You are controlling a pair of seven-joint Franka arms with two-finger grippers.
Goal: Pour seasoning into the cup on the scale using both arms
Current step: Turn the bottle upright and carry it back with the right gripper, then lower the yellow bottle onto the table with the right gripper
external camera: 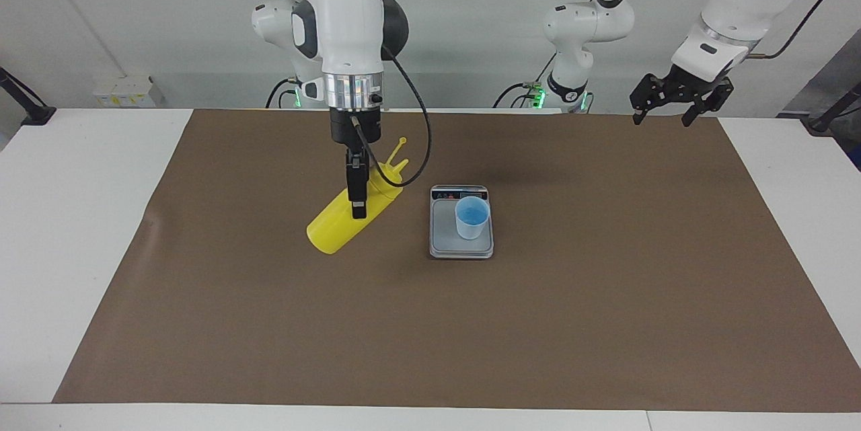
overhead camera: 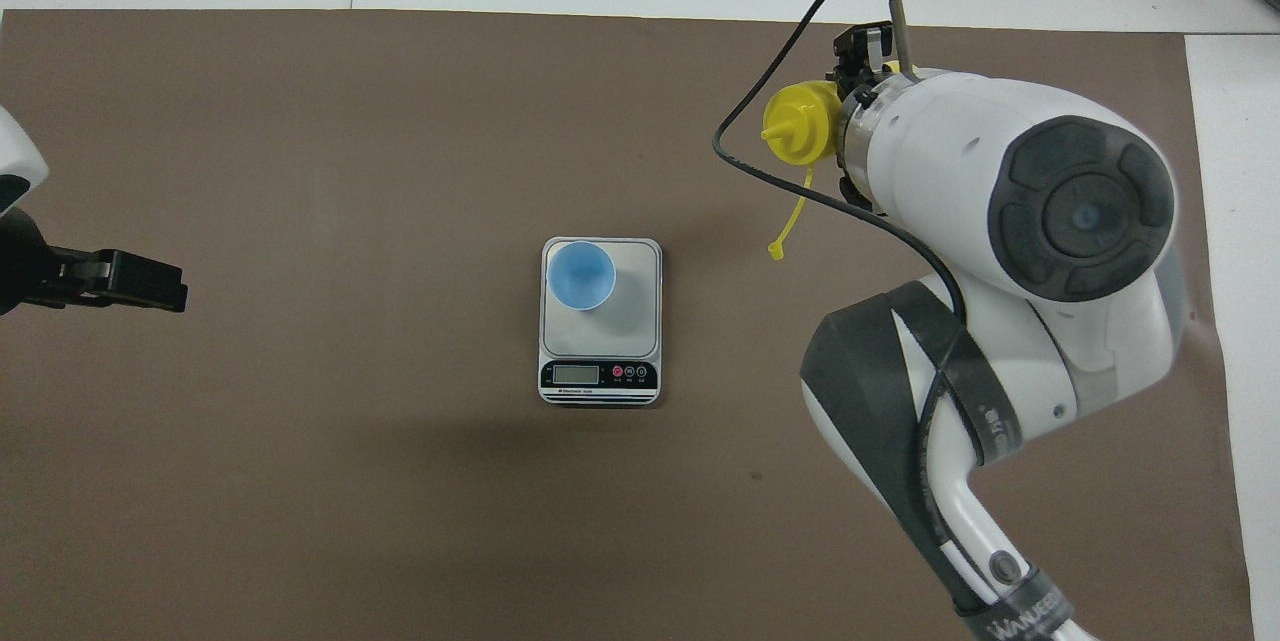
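The light-blue cup (external camera: 471, 217) (overhead camera: 580, 274) stands upright on the small silver scale (external camera: 444, 234) (overhead camera: 636, 319), whose display strip faces the robots. My right gripper (external camera: 358, 208) (overhead camera: 858, 56) is shut on the yellow seasoning bottle (external camera: 333, 232) (overhead camera: 800, 119). It holds the bottle tilted over the mat, beside the scale toward the right arm's end. The nozzle points up and back toward the cup's side, and the tethered tip cap (overhead camera: 782, 243) hangs loose. My left gripper (external camera: 662, 120) (overhead camera: 170, 283) hangs open over the mat's edge at the left arm's end, holding nothing.
A brown mat (external camera: 269, 337) (overhead camera: 300, 481) covers most of the white table (external camera: 60, 216). A black cable (external camera: 424, 148) loops from the right wrist. White sockets (external camera: 124, 91) sit at the table's edge near the right arm's base.
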